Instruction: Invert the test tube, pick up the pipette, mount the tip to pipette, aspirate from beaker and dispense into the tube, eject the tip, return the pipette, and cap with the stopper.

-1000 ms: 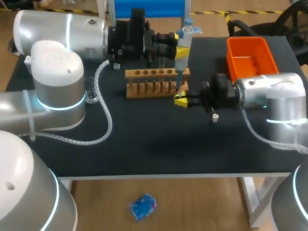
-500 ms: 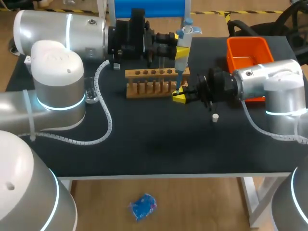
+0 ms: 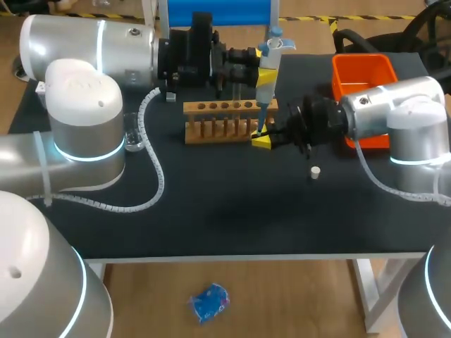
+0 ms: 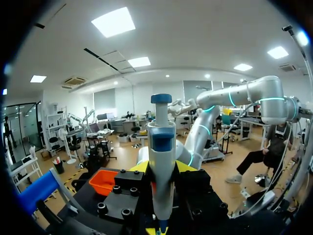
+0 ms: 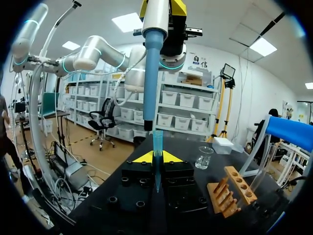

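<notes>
Left pincer (image 4: 162, 169): clamped on the pipette (image 3: 266, 74), one finger on each side of its grey body. The pipette stands upright with its blue plunger uppermost, over the right end of the wooden rack (image 3: 225, 121).

Right pincer (image 5: 156, 157): closed on the tip (image 5: 157, 144), yellow ends pressed to it from both sides. The tip stands upright with its wide mouth up, just in front of the rack's right end.

In the right wrist view the pipette's blue shaft comes down toward the tip's mouth. Its end sits right at the mouth and looks a little off to one side. I cannot tell whether the two touch or whether the shaft has entered.

Beaker (image 3: 134, 134): clear, standing on the table (image 3: 225, 204) to the left of the rack, beside my left arm's wrist joint.

Stopper (image 3: 316, 171): small and white, lying on the dark table below my right pincer, well apart from the rack.

Orange bin (image 3: 361, 60): at the table's far right, behind my right arm.
</notes>
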`<state>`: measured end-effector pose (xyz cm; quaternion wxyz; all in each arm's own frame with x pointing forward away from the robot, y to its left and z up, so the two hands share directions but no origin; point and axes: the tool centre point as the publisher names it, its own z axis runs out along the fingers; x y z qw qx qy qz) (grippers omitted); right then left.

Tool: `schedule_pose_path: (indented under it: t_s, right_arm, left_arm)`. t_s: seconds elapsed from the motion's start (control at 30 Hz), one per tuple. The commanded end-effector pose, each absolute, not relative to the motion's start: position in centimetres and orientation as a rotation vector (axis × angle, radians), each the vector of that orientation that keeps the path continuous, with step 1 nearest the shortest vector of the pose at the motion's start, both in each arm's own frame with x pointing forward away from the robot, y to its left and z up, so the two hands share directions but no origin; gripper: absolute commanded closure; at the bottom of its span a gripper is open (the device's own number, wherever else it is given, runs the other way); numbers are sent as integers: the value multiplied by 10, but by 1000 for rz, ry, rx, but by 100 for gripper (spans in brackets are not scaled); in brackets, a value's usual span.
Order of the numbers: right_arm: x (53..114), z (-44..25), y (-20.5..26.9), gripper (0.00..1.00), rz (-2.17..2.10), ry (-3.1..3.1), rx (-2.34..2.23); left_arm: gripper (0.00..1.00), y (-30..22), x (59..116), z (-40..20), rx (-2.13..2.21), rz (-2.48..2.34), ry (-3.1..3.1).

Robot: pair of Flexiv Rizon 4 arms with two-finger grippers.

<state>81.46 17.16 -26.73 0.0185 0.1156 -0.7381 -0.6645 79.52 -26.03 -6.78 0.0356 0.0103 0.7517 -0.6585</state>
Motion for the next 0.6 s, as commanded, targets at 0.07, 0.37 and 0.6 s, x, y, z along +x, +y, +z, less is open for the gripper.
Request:
schedule_pose_path:
  t_s: [0.07, 0.37, 0.6]
  right_arm:
    - [811, -264, 169, 100, -2060, -2304, 360]
    - [808, -267, 166, 100, -2054, -2309, 354]
    - [806, -269, 167, 100, -2048, -2308, 348]
  left_arm:
    - [100, -261, 795, -68, 32, -2024, 2306]
    - [100, -261, 795, -68, 32, -2024, 2306]
    - [100, -261, 795, -68, 32, -2024, 2306]
